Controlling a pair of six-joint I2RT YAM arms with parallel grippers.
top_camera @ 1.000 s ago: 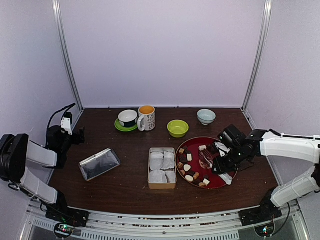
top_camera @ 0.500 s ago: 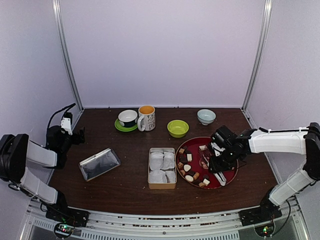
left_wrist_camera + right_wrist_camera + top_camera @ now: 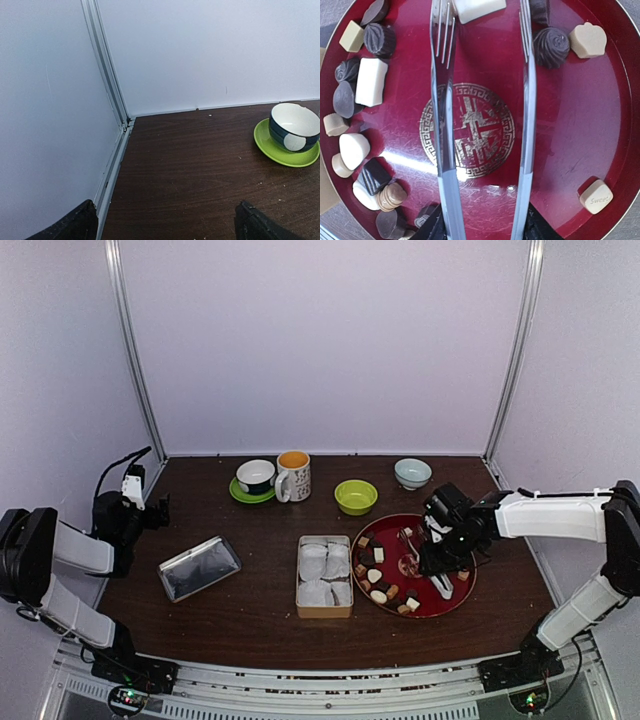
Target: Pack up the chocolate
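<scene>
The chocolate (image 3: 370, 81) is all on the red plate (image 3: 580, 125), none in the tin (image 3: 300, 585) yet. From my right wrist cam it's bunched along the rim from about 7 to 11 o'clock. There are a few more from 12 to 2, and one cream piece sits alone near 4.

My right gripper (image 3: 435, 555) is clamped on the tongs (image 3: 443, 125). They hang over the plate's middle with both arms spread and tips pointing at 12, a white piece between the tips. In the top cam, the tin with its paper liners (image 3: 314, 562) sits just beside the plate at 9 o'clock. My left gripper (image 3: 167, 225) is parked way off at the table's 9 o'clock edge, fingers apart, holding nothing.

What worries me: the plate looks glossy, so if I pinch off-centre the piece could squirt out sideways. The dark swirl one just beside the right tip could get knocked too. And the liners look flimsy, so a clumsy drop could shove one out of place
</scene>
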